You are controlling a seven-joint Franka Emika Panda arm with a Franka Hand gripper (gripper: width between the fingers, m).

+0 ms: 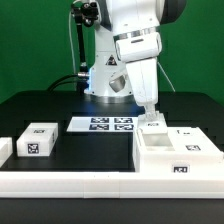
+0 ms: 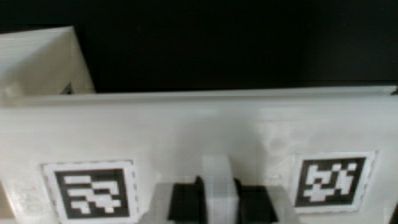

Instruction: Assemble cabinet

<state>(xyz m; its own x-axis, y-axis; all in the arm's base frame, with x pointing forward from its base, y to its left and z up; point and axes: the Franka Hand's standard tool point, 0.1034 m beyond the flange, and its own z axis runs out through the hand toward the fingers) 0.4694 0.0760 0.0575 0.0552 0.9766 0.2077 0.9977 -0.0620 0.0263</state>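
The cabinet [image 1: 178, 152] is the white boxy body at the exterior view's right, lying on the black table with small tags on its faces. My gripper [image 1: 150, 117] comes straight down onto its far left corner. In the wrist view the cabinet's white face [image 2: 214, 125] fills the lower part of the picture, with one tag [image 2: 93, 190] on one side of my gripper [image 2: 217, 200] and another tag [image 2: 333, 182] on the other. The two dark fingers [image 2: 187, 200] stand close together with a thin white strip of the cabinet between them.
The marker board [image 1: 110, 124] lies flat behind the middle of the table. A small white block with tags sits at the exterior view's left, and another white piece [image 1: 5, 150] lies at the far left edge. A long white ledge [image 1: 70, 185] runs along the front.
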